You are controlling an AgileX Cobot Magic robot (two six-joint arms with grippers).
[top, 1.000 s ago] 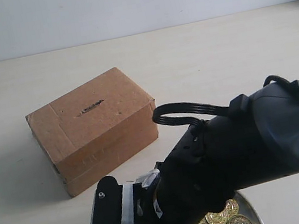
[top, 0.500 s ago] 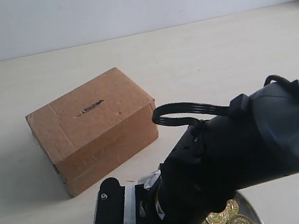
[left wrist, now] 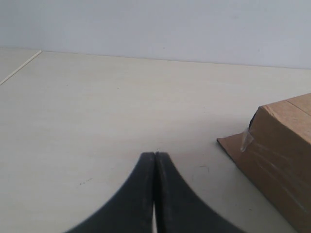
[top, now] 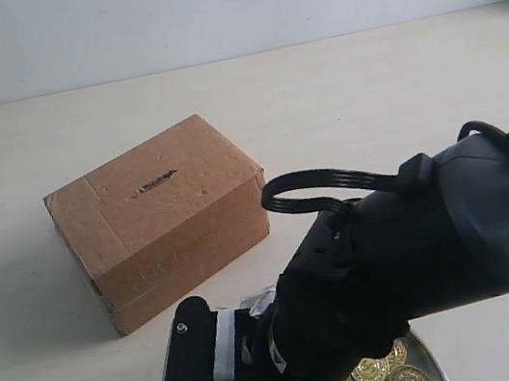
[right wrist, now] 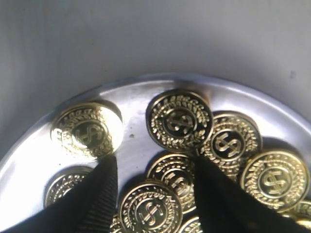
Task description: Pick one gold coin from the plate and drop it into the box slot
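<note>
The brown cardboard box (top: 159,218) stands left of centre, its dark slot (top: 155,181) on the top face. The silver plate (top: 427,357) lies at the bottom edge, mostly hidden under my right arm, with gold coins (top: 388,373) showing. My right gripper (right wrist: 154,164) is open low over the plate (right wrist: 146,99), its fingers either side of two overlapping gold coins (right wrist: 172,182). Several more coins (right wrist: 180,119) lie around. My left gripper (left wrist: 155,155) is shut and empty above the bare table, beside a corner of the box (left wrist: 279,155).
The pale table (top: 367,103) stretches around the box to a white wall (top: 205,8) at the back. My bulky right arm (top: 423,260) fills the lower right of the exterior view.
My right arm has shifted slightly sideways over the plate. The box has not moved.
</note>
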